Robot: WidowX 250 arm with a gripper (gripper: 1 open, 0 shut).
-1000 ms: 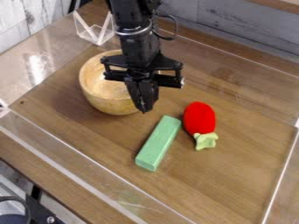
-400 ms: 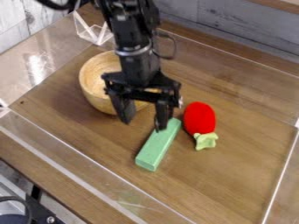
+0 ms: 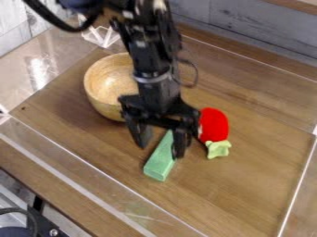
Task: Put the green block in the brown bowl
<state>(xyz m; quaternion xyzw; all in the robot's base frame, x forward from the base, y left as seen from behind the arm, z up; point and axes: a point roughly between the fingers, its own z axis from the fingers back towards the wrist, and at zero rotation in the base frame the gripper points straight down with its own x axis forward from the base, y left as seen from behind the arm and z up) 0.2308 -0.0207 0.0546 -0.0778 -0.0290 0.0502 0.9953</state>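
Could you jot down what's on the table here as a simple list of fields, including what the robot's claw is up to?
surface: wooden tray with clear raised edges
block: green block, lying flat, outside the bowl
bowl: brown bowl, upright, nothing seen inside
other item: red toy, right of the block
end effector: open, pointing down, fingers either side of the block's far end
held: nothing lifted yet
task status: block not yet in the bowl

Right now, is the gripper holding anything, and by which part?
Nothing is held. The gripper is open, its fingers straddling the upper end of the green block on the table.
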